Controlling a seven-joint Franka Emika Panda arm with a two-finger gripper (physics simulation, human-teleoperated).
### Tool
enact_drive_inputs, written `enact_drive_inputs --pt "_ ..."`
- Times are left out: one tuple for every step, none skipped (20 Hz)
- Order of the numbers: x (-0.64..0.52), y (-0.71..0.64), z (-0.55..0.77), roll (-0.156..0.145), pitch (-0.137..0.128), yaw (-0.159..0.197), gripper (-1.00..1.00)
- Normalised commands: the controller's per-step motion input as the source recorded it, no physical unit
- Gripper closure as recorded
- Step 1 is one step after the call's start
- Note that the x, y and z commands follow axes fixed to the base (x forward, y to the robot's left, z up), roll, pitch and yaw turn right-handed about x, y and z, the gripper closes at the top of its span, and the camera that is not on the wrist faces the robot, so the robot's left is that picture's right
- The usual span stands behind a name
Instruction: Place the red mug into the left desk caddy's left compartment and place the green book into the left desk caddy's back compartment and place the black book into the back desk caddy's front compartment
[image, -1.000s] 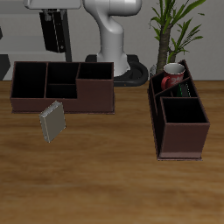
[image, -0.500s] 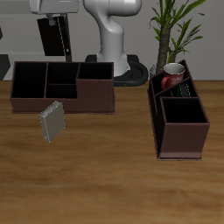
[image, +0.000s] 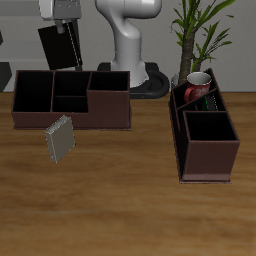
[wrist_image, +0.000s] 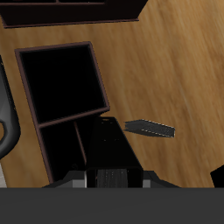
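**Black book carried above the back caddy**

The jaws (image: 60, 30) were clamped on the black book (image: 57, 46), which hung tilted over the back desk caddy (image: 70, 98), presumably to line it up with that caddy's front compartment. A grey book (image: 60, 140) leaned on the tabletop (image: 128, 215) near the caddy's front. In the right desk caddy (image: 208, 135), the red mug (image: 197, 85) and the green book (image: 209, 102) appeared already stowed.

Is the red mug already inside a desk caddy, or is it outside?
Inside. The red mug sits upright in a compartment of the right desk caddy, beside the green book.
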Motion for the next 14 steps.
enact_drive_inputs --pt "-0.1 -0.04 0.1 -0.07 -0.213 0.33 1.0" --pt "-0.02 0.06 -0.13 0.022 0.04 0.075 1.0" --pt "-0.05 0.05 -0.25 0.082 0.333 -0.099 1.0" --pt "-0.21 -0.11 0.05 -0.106 -0.214 0.478 1.0" --pt "0.0 0.0 0.0 0.0 0.0 0.0 1.0" --pt "-0.06 0.02 -0.03 -0.009 0.115 0.147 1.0" --pt "0.03 -0.01 0.07 -0.016 -0.047 0.083 1.0" --pt "0.03 -0.07 -0.08 -0.068 -0.079 0.188 1.0" --pt "0.06 0.05 -0.21 0.019 0.116 0.103 1.0" --pt "-0.02 0.04 -0.24 0.036 0.101 0.074 1.0" --pt "0.0 -0.03 -0.13 -0.023 -0.001 0.121 1.0" --pt "-0.01 0.01 -0.22 -0.031 -0.023 0.171 1.0" --pt "0.07 0.04 -0.33 0.033 0.195 0.051 1.0" --pt "-0.13 -0.06 -0.33 -0.03 0.064 0.149 1.0"
